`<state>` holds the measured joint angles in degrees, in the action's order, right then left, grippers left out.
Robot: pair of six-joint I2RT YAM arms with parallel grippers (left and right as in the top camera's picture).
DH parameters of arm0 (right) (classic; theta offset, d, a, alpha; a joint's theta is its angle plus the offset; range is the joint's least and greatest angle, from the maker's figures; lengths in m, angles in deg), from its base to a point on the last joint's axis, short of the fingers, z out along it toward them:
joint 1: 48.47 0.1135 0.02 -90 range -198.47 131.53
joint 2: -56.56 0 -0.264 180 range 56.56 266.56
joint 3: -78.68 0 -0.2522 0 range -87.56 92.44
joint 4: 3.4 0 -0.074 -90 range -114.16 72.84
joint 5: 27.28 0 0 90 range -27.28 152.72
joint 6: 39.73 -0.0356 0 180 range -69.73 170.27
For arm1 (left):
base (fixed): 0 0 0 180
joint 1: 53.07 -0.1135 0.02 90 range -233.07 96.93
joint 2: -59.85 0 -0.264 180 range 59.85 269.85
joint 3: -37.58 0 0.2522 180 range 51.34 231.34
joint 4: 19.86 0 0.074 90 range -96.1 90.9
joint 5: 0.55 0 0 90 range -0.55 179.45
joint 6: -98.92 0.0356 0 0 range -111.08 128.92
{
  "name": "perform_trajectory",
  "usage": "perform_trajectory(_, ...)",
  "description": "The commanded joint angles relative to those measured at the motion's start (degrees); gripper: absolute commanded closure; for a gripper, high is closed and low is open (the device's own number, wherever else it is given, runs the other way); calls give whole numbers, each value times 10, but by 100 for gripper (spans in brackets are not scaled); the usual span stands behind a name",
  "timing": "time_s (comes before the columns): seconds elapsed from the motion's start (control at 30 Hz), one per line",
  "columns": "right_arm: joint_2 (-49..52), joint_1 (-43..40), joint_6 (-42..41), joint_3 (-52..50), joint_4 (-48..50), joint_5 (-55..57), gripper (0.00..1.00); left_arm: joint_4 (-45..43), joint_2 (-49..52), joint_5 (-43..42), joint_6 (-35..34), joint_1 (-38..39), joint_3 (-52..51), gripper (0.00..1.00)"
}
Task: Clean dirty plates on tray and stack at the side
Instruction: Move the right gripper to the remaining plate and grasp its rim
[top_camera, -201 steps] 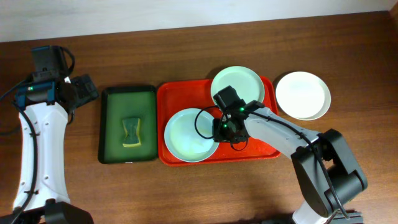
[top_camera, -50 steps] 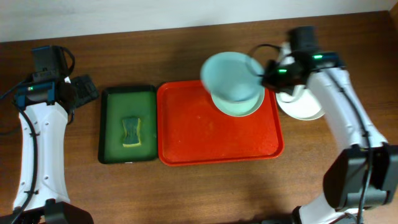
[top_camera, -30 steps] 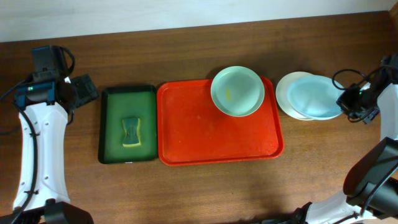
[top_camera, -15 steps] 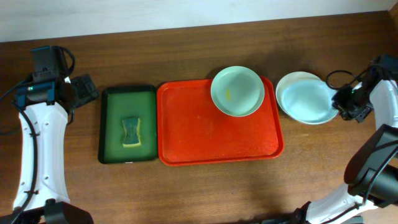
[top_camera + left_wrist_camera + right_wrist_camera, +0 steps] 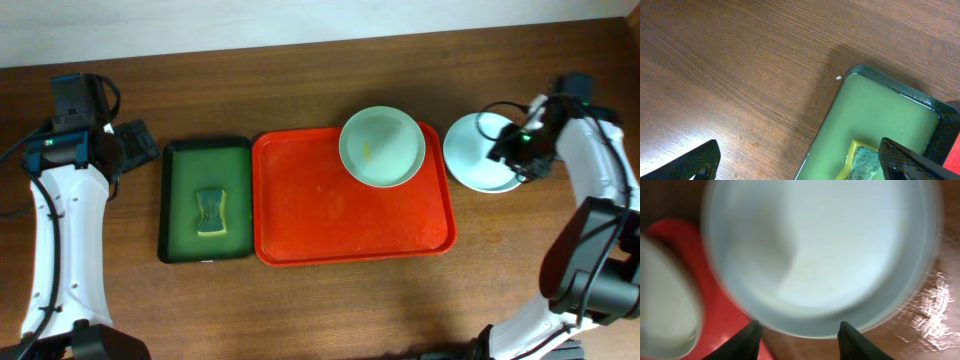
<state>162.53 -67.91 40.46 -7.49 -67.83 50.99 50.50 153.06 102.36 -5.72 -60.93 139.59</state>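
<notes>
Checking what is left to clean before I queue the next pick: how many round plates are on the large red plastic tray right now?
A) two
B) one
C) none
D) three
B: only one pale mint round plate, marked with a small yellow smear, sits on the large red plastic tray, at its top right corner in the overhead view. The stack of plates lies off the tray, to its right.

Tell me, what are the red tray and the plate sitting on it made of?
The red tray looks like plastic: bright even colour, a soft shine and a rounded moulded rim. The pale plate on it could be glazed ceramic or melamine. It is smooth and a bit glossy, so I cannot be sure which.
</notes>
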Motion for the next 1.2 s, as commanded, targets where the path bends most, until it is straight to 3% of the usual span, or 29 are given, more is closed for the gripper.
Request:
perform_trajectory(0.0, 4, 71, 21, -4, 22, -12, 50, 1, -4, 4, -7, -2, 4, 1)
perform_trajectory(0.13, 4, 141, 21, -4, 56, -11, 39, 1, -4, 4, -8, -2, 4, 1)
perform_trajectory(0.37, 5, 185, 14, -4, 60, 32, 37, 1, -4, 4, -8, -2, 4, 1)
perform_trajectory(1.07, 74, 188, -1, -5, 105, 34, 37, 1, -4, 4, -8, -2, 4, 1)
perform_trajectory(1.17, 79, 188, -2, -5, 113, 33, 43, 1, -4, 4, -8, -2, 4, 1)
